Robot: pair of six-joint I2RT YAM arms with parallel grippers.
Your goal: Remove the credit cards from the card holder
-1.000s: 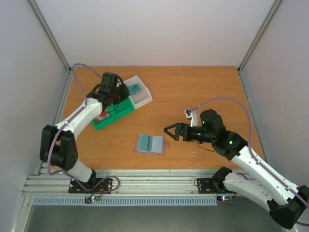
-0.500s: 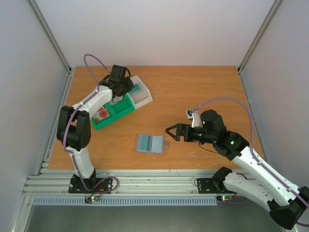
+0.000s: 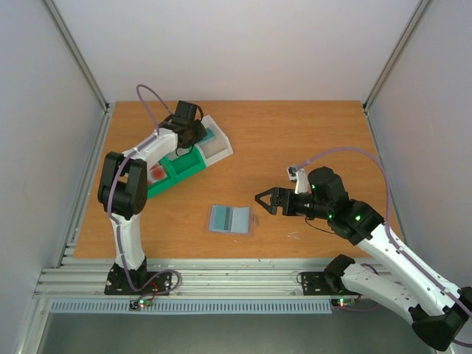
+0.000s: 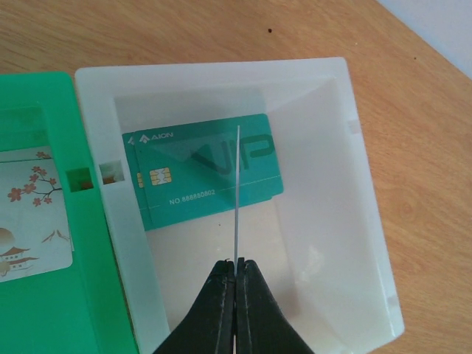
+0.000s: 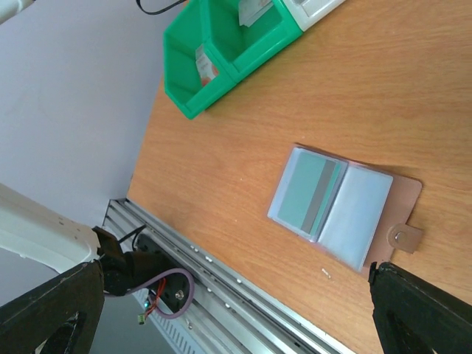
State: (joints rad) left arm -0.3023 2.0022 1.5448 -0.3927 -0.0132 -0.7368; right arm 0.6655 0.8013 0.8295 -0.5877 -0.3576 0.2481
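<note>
Left tool [image 4: 234,265] pinching card [image 4: 238,193], right tool [image 3: 263,201] spread

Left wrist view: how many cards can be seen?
5: two overlapping teal cards in the white compartment, two overlapping pale cards in the green compartment, an edge-on card in the left gripper's shut jaws. Others may lie underneath.

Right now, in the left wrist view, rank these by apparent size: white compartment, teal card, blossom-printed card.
1. white compartment
2. teal card
3. blossom-printed card, though the frame edge cuts it off, so its place against the teal card is unsure.
</note>
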